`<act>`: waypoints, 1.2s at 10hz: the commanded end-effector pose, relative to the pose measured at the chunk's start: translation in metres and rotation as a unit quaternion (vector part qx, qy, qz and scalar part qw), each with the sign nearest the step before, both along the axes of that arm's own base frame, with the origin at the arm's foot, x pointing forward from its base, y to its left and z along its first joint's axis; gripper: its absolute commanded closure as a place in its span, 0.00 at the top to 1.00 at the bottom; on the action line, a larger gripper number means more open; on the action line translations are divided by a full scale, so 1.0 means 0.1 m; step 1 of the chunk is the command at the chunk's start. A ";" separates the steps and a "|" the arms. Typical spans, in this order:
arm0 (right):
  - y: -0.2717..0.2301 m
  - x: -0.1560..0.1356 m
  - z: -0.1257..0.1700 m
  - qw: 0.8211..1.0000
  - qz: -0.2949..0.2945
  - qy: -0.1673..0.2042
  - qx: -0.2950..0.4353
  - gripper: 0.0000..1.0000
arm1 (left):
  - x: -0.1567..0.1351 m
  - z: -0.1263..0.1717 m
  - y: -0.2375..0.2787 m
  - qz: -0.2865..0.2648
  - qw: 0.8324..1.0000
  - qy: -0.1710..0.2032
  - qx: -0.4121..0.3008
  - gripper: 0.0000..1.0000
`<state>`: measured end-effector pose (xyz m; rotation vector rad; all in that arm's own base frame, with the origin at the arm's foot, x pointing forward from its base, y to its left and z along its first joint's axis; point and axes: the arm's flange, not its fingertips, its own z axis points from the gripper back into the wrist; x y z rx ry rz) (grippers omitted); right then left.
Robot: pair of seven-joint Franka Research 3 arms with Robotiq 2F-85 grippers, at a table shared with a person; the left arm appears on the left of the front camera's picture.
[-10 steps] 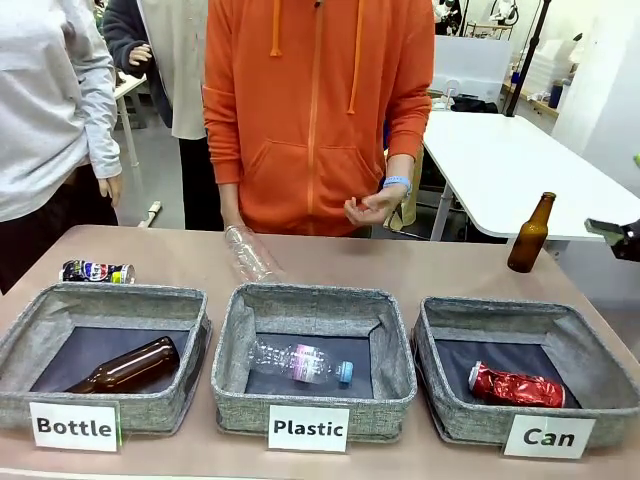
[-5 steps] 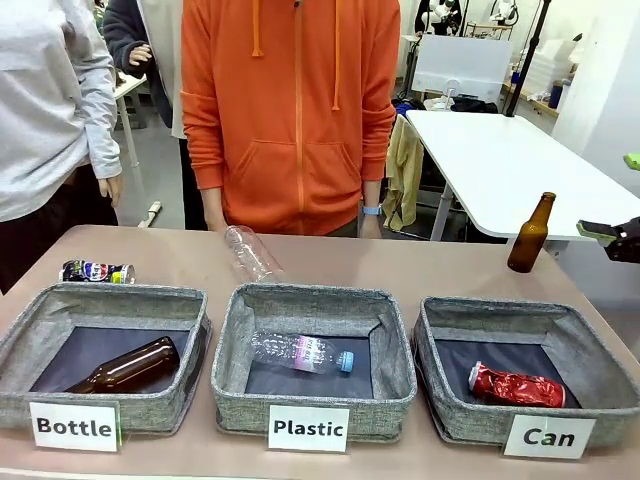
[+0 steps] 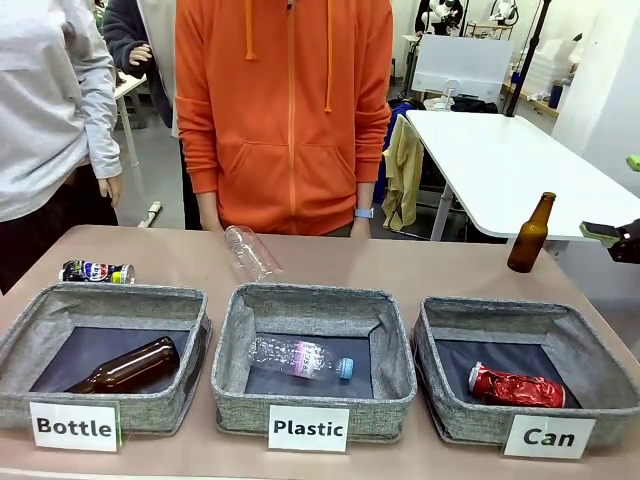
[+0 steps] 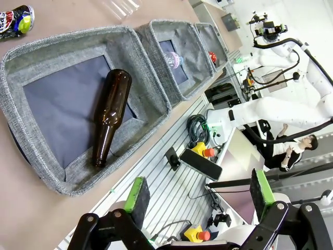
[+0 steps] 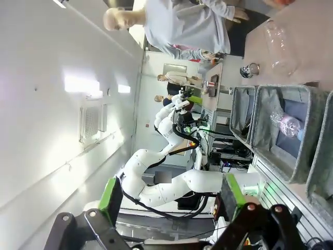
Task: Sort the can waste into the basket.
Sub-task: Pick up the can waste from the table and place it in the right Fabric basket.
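My left end effector (image 4: 199,191) and right end effector (image 5: 169,197) hang open; next I fetch the dark can (image 3: 96,271) off the desk (image 3: 400,265) into the basket (image 3: 520,312).

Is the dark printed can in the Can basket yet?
Out: the crushed dark can with blue-red-white print lies on the table behind the grey woven Bottle basket.

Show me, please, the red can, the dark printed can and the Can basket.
red can (image 3: 517,387), front view, middle of its crumpled body.
dark printed can (image 3: 97,272), front view, its printed side.
Can basket (image 3: 500,320), front view, its far wall.
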<state>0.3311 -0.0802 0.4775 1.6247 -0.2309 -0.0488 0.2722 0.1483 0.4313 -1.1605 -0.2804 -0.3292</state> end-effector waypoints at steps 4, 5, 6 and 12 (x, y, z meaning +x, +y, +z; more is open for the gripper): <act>-0.04 0.00 0.00 1.000 0.007 -0.013 -0.002 1.00 | -0.02 0.03 0.00 0.000 1.000 0.002 -0.005 1.00; -0.04 0.00 0.00 1.000 0.007 -0.013 -0.002 1.00 | -0.02 0.03 0.00 0.000 1.000 0.002 -0.005 1.00; -0.04 0.00 0.00 1.000 0.007 -0.013 -0.002 1.00 | -0.02 0.03 0.00 0.000 1.000 0.002 -0.005 1.00; -0.04 0.00 0.00 1.000 0.007 -0.013 -0.002 1.00 | 0.60 0.50 -0.41 -0.043 0.980 -0.048 0.186 1.00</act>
